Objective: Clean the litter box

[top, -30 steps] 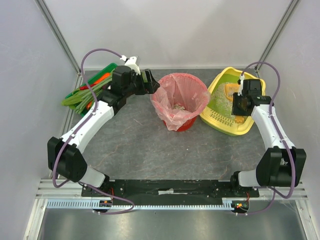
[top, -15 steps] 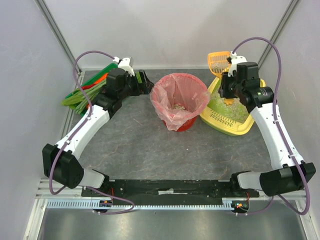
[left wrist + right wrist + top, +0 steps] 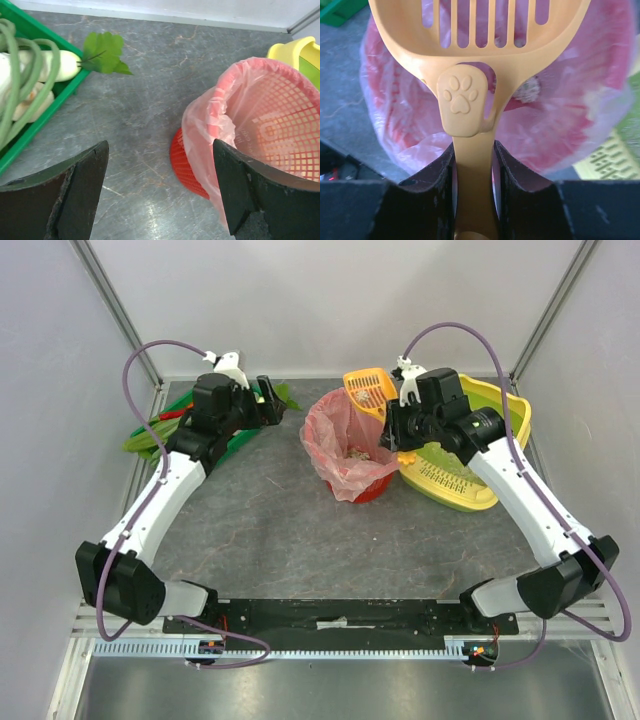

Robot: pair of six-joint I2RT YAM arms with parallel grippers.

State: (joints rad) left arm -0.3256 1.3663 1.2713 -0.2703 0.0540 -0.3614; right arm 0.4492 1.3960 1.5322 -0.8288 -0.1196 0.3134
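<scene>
The left arm (image 3: 165,490) and right arm (image 3: 522,492) have white link shells and black joint housings. A purple cable (image 3: 127,375) runs along each arm, looping clear at the wrist. Both bases sit on a black plate (image 3: 330,615) at the bench edge. The left tool (image 3: 160,150) and right tool (image 3: 473,150) carry black, matt, wedge-shaped fingers (image 3: 80,195).

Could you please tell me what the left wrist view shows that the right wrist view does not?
Only the left wrist view shows the vegetables in the green tray and the left fingers, spread open with nothing between them. Only the right wrist view shows the orange scoop with its paw print, clamped by its handle between the right fingers above the pink bag. Both show that bag, its red basket and a bit of the yellow litter box.
</scene>
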